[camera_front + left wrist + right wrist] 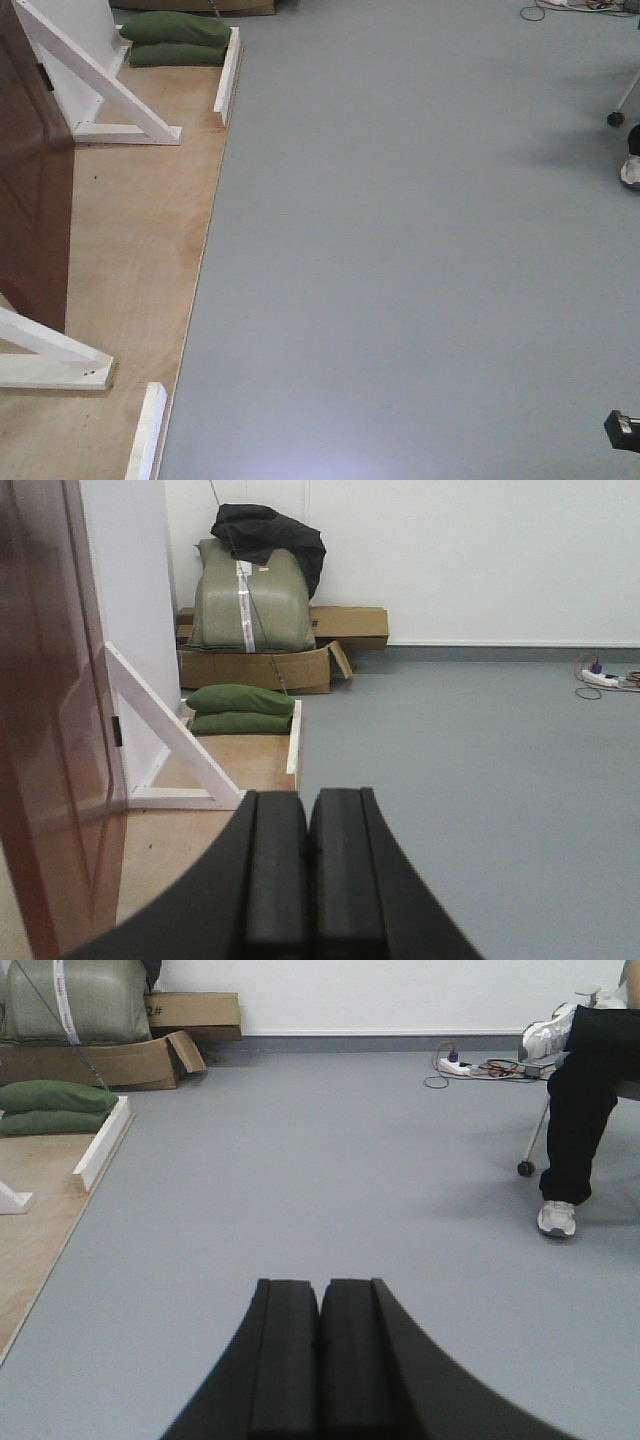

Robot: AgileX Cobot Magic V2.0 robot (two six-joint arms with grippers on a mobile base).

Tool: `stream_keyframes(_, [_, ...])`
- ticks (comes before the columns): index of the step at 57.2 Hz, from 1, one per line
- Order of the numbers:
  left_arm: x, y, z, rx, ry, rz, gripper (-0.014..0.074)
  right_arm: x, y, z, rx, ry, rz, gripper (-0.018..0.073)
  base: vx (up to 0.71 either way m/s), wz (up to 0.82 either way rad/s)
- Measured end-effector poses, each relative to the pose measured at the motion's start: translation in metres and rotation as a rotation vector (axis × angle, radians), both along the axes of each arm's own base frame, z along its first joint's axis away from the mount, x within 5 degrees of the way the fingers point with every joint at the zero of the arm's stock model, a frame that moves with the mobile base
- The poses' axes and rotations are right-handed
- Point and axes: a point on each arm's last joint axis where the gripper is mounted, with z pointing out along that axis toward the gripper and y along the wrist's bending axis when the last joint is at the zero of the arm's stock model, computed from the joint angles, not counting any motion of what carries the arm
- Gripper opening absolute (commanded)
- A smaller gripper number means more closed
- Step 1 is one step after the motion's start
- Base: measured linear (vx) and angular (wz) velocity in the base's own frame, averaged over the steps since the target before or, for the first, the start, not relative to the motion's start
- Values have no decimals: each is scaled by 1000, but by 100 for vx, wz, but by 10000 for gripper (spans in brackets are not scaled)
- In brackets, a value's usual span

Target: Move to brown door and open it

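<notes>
- Standing at 9 o'clock in the front view, brown door (30, 180) rests on plywood platform (130, 260); handle not visible.
- White braces (110, 90) prop its frame upright; green sandbags (175, 40) at 11 o'clock likely weigh the base down.
- Left gripper (308, 860) clenched, empty; door at its 9 o'clock.
- Right gripper (320, 1350) clenched, empty, facing grey floor (330, 1160).

We saw the grey floor (420, 250) carrying a pale plywood platform (130, 250), with cardboard boxes (350, 627) and a power strip (603, 677) near the wall.
</notes>
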Motion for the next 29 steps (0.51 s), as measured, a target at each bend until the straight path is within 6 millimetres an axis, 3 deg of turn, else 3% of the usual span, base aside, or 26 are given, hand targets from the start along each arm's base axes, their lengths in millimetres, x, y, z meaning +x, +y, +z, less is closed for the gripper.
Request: stream_keyframes(29, [0, 0, 0, 0, 0, 0, -3, 0, 0, 0, 0, 0, 0, 0, 34, -6])
